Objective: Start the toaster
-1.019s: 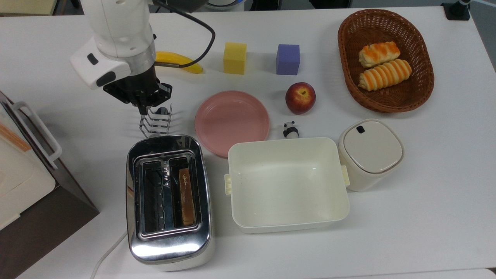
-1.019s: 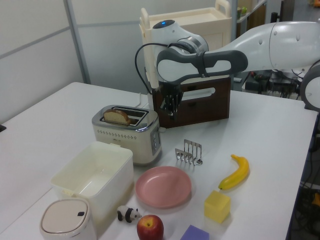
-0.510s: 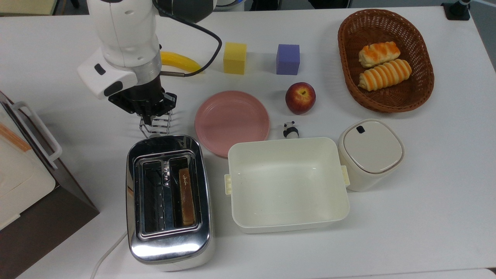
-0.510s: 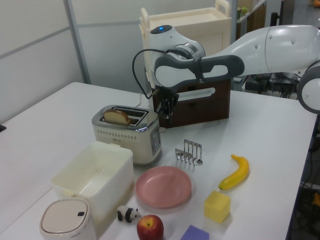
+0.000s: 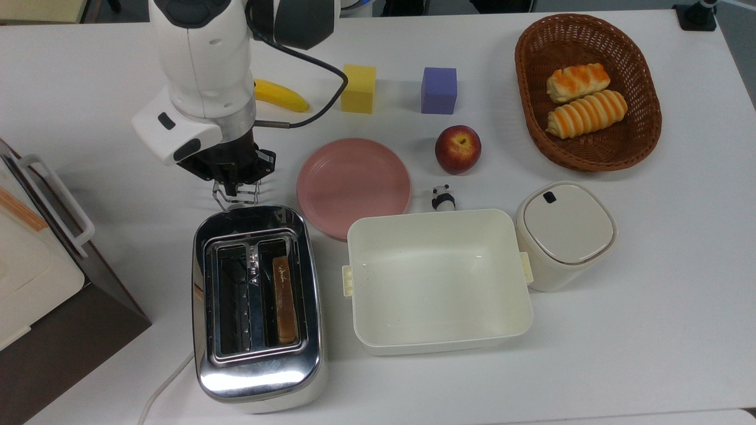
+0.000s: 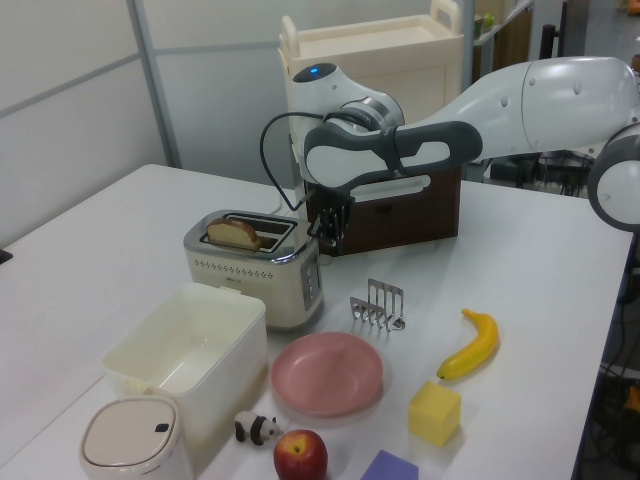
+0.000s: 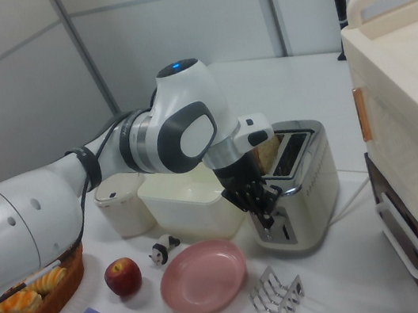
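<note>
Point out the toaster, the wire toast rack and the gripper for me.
toaster [image 5: 257, 378]: top view, chrome top near its front edge.
wire toast rack [image 6: 378, 303]: left view, upright wire dividers.
gripper [image 7: 263, 210]: right view, between the fingertips, at the toaster's end face.

The toaster [image 6: 258, 268] is seen on the white worktop [image 6: 90, 260], a toast slice [image 6: 233, 233] raised in its far slot. The pincer [image 6: 329, 240] is held pointing down just beside the toaster's right end, above the control panel. A wire rack [image 6: 378, 304] stands right of the toaster, a pink plate [image 6: 327, 375] in front of it, and a cream tub [image 6: 186, 362] at its front left.
</note>
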